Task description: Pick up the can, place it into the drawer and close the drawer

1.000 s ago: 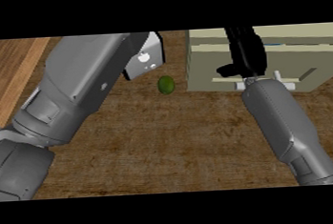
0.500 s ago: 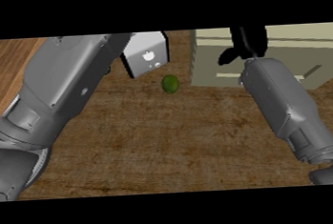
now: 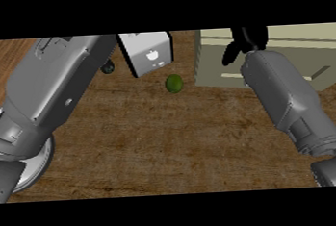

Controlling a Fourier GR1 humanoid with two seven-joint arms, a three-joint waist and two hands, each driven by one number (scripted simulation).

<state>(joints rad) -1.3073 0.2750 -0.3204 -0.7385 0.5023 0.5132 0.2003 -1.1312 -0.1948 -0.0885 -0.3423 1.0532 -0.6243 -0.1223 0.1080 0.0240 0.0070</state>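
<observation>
- The can named in the task cannot be made out anywhere in the head view.
- The beige box-shaped drawer unit [image 3: 267,52] stands at the upper right of the brown wood-grain surface [image 3: 172,143]; what lies inside it cannot be told.
- The black right hand [image 3: 244,42] hangs over the front of the drawer unit with its fingers curled downward; whether it has hold of anything cannot be told.
- A small round green fruit [image 3: 173,83] lies on the surface just left of the drawer unit.
- A pale grey box with a small printed mark [image 3: 148,52] sits beside the left grey forearm [image 3: 52,92], just above the green fruit.
- The left hand is out of sight; only a small dark piece [image 3: 108,67] shows beside that forearm.
- The right grey forearm [image 3: 288,99] crosses the front of the drawer unit and covers part of it.
</observation>
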